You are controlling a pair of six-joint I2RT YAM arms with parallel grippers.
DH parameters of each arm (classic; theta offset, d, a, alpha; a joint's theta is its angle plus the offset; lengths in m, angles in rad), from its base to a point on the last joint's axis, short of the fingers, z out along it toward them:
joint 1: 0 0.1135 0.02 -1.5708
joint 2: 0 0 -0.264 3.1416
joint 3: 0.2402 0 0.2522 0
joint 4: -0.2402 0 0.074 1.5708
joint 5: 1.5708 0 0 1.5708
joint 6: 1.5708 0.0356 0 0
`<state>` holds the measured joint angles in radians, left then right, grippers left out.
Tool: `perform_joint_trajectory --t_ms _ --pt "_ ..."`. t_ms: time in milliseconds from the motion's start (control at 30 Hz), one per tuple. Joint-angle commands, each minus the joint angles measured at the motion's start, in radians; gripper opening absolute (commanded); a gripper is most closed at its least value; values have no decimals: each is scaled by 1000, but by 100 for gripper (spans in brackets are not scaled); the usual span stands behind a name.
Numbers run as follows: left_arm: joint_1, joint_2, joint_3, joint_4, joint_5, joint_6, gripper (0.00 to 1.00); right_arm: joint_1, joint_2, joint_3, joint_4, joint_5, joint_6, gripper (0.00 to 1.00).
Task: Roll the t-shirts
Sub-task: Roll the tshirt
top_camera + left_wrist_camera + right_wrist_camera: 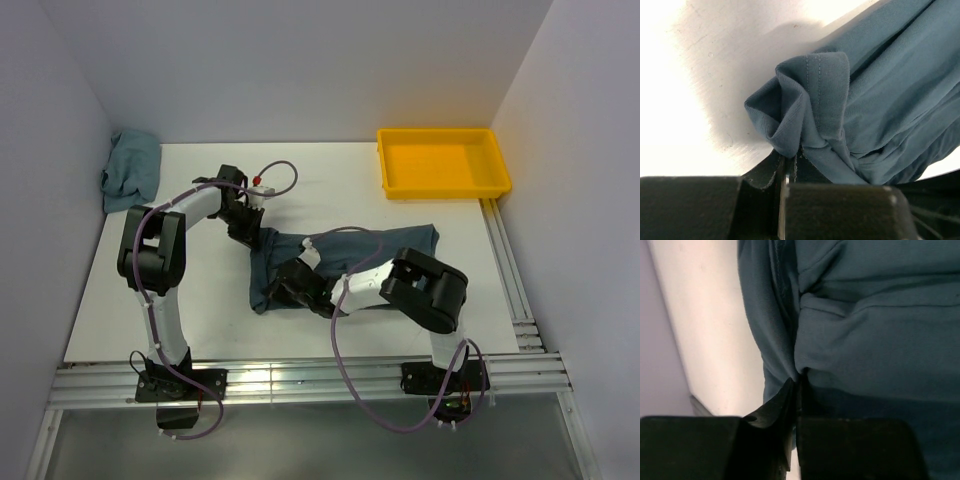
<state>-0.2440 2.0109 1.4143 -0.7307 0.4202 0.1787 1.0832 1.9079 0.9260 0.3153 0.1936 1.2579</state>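
A dark slate blue-grey t-shirt (345,252) lies folded into a long band across the middle of the white table. My left gripper (250,231) is shut on the shirt's far left corner; the left wrist view shows the hemmed fabric (815,105) bunched up between the shut jaws (790,160). My right gripper (283,287) is shut on the shirt's near left edge; the right wrist view shows the cloth (865,330) pinched at the fingertips (797,377). A second, lighter blue-grey t-shirt (132,170) lies crumpled at the far left corner of the table.
A yellow plastic tray (443,162) stands at the far right of the table. Walls close in the left, back and right sides. Aluminium rails (300,380) run along the near edge and the right edge (508,270).
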Motion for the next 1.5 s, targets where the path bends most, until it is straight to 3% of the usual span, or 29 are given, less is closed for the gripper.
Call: perform_joint_trajectory --t_ms 0,133,267,333,367,500,600,900,1133,1467 --pt "5 14 26 -15 -77 25 0 -19 -12 -111 287 -16 89 0" --pt "5 20 34 -19 -86 24 0 -17 54 -79 314 -39 66 4" --pt "5 32 54 -38 -110 13 0 23 45 5 127 41 6 4" --pt "3 38 66 -49 -129 11 0 52 34 53 24 93 -38 13" --pt "3 40 69 -50 -136 13 0 60 31 63 -1 111 -54 25" --pt "0 48 83 -65 -153 13 0 86 22 94 -105 142 -57 44" --pt "-6 46 84 -70 -167 12 0 92 -10 126 -200 196 -77 53" --pt "-21 42 106 -91 -199 10 0 101 -81 289 -487 351 -137 56" --pt "-26 49 110 -96 -204 13 0 99 -37 453 -553 382 -219 56" --pt "-29 51 118 -108 -202 13 0 80 230 790 -668 395 -315 48"
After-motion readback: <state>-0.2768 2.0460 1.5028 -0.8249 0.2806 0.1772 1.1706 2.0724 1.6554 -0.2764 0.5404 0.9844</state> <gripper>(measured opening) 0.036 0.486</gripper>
